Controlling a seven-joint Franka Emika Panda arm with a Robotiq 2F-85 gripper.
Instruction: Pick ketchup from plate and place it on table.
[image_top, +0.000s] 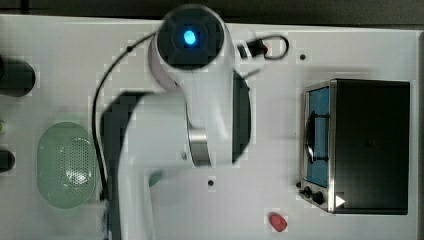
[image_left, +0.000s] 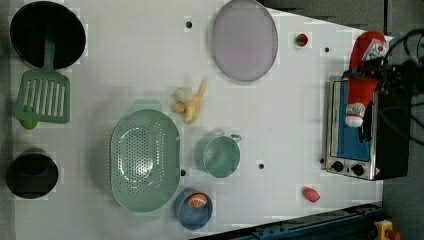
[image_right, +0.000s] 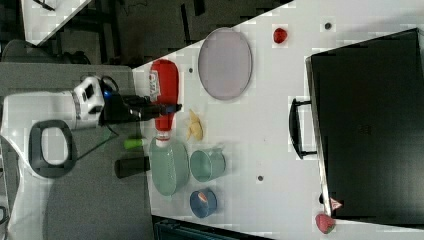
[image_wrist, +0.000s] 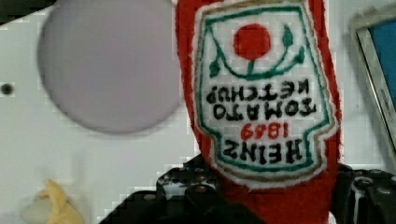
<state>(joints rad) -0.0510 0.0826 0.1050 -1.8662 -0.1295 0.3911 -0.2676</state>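
The ketchup (image_right: 164, 92), a red plush bottle with a white cap end and a white Heinz label, hangs in the air with my gripper (image_right: 167, 107) shut on its body. In the left view the ketchup (image_left: 361, 75) hovers over the oven's edge, cap pointing down the picture, with the gripper (image_left: 374, 75) beside it. The wrist view has the ketchup (image_wrist: 266, 93) up close, black fingers (image_wrist: 196, 189) clamped on its lower part. The plate (image_left: 244, 40), lilac-grey and bare, lies flat on the white table (image_left: 125, 50). It appears again as plate (image_right: 225, 63) and plate (image_wrist: 109, 65).
A toaster oven (image_left: 350, 130) stands on the left view's right. A mint-green colander (image_left: 145, 160), a green cup (image_left: 220, 156), a blue bowl (image_left: 192, 207) and a banana (image_left: 192, 105) sit mid-table. A pinkish-red lump (image_left: 310, 194) and a small red berry (image_left: 301, 39) lie near the oven.
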